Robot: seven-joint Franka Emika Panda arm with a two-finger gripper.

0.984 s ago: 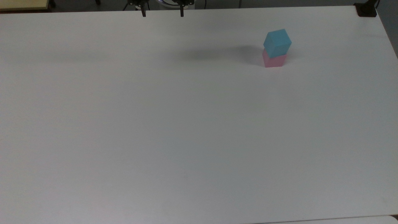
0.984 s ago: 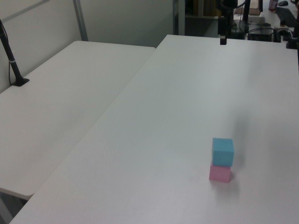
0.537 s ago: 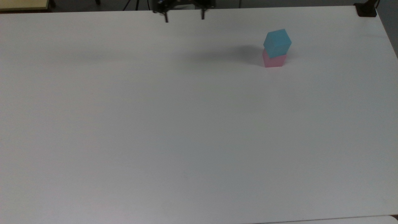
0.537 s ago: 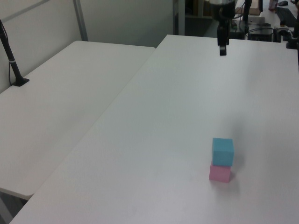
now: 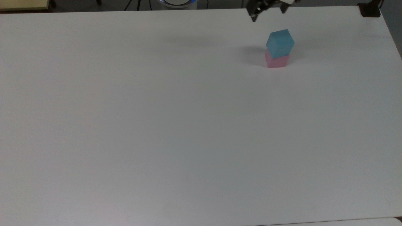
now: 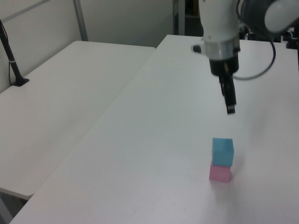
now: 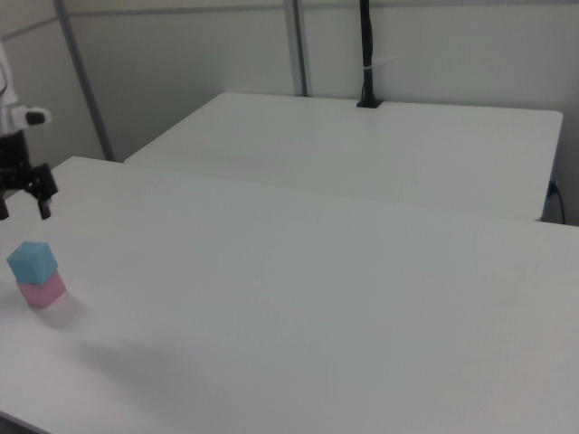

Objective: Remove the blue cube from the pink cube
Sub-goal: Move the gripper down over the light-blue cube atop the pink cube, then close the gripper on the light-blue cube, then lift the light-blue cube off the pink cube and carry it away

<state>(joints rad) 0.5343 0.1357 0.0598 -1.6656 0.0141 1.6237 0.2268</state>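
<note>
The blue cube (image 5: 280, 43) is sitting directly on top of the pink cube (image 5: 276, 61), turned a little against it, so its corners are not lining up. Both are small, plain and matte, about equal in size. The stack is standing on the white bench (image 5: 176, 125), in the upper right of the top view.

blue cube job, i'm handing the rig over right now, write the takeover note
Gripper: open, empty, hanging in the air above the stack, touching nothing.
Blue cube: sits on top of the pink cube, slightly turned relative to it, near the top view's upper right of the white table.
Done: approach only; no grasp yet.
Left: lower over the blue cube, close on it, lift it off, set it on the table.
</note>
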